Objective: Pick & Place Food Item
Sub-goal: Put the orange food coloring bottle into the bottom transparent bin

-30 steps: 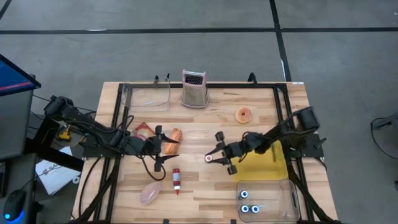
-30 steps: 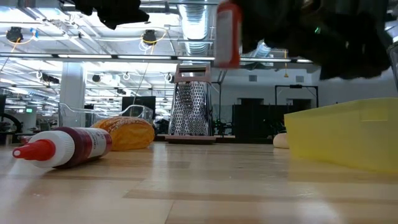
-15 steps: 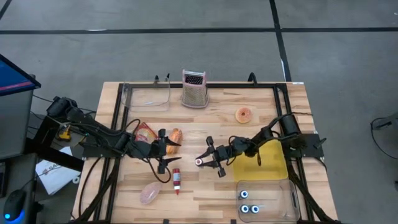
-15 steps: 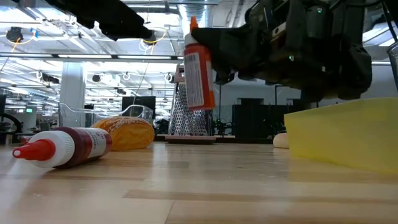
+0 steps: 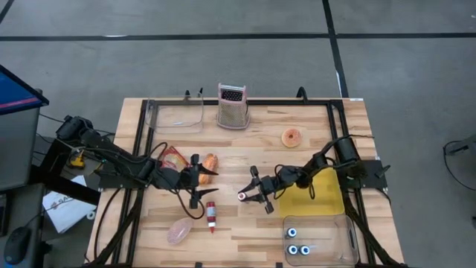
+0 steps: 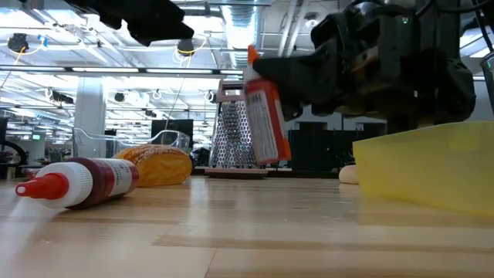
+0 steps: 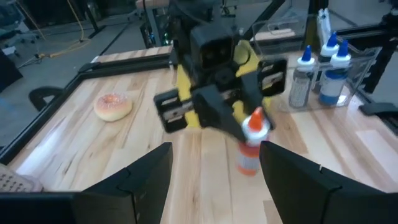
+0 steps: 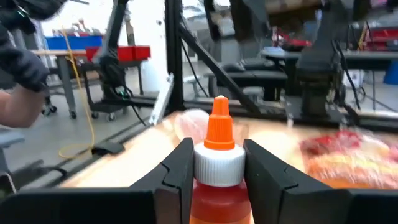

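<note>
Your right hand (image 5: 255,192) is pinching an orange-capped sauce bottle (image 6: 266,116) near mid-surface, lifted clear of the wood and tilted, long axis near upright, cap up. The yellow tray (image 5: 321,190) lies at about 3 o'clock from it, close by. Your left hand (image 5: 202,186), fingers spread and empty, waits at 9 o'clock, beside the bread roll (image 5: 211,161).

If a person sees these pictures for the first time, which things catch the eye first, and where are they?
The right gripper, near the table's middle, is shut on an orange-capped sauce bottle held tilted above the wood. The left gripper hangs open opposite it, beside a bread roll. A second, red-capped bottle lies flat near the front edge.
</note>
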Motion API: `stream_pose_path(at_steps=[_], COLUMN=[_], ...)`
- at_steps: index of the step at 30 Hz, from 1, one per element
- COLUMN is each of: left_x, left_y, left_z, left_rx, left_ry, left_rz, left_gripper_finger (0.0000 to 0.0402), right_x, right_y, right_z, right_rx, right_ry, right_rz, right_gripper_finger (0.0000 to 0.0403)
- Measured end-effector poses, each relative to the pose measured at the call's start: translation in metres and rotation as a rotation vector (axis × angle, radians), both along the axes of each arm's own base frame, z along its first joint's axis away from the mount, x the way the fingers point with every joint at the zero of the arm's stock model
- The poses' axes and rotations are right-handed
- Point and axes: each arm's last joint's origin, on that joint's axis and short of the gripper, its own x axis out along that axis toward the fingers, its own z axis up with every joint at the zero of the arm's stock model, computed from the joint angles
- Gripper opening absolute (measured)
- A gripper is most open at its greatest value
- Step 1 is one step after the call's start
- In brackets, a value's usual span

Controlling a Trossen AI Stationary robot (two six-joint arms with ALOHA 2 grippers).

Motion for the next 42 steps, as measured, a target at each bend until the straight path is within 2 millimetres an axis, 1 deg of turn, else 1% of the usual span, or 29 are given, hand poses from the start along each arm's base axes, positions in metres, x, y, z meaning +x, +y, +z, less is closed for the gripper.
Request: stream_pose_path(at_steps=[7,11,17,22,34,38,42], left_x=[0.001,0.003,0.011,0.017,0.025,0.030,0.039], left_y=[-0.001,-0.003,-0.007,-0.010,-0.013,-0.015,-0.018], left_z=[0.001,-0.006,-0.015,-0.022,-0.030,-0.036,-0.048], left_rx=[-0.017,-0.015,-0.026,-0.033,-0.047,-0.056,-0.068], left_ry=[-0.004,0.024,0.032,0.032,0.019,0.017,0.010], left_rz=[-0.039,-0.037,-0.039,-0.055,-0.070,-0.075,-0.090], left_gripper_finger=[0.0236,0.0236,0.0236,0.0236,0.0236,0.0234,0.0220], right_x=[0.000,0.000,0.001,0.001,0.001,0.001,0.001], right_y=[0.000,-0.003,-0.005,-0.005,-0.005,-0.005,-0.006], right_z=[-0.001,-0.001,-0.009,-0.012,-0.015,-0.015,-0.015], right_rx=[-0.003,-0.004,-0.014,-0.019,-0.017,-0.018,-0.016], right_ry=[0.012,0.012,0.086,0.115,0.157,0.164,0.166], right_rz=[0.000,-0.008,-0.016,-0.014,-0.015,-0.016,-0.021], right_gripper_finger=[0.0097,0.0097,0.0097,0.0097,0.0097,0.0097,0.0097])
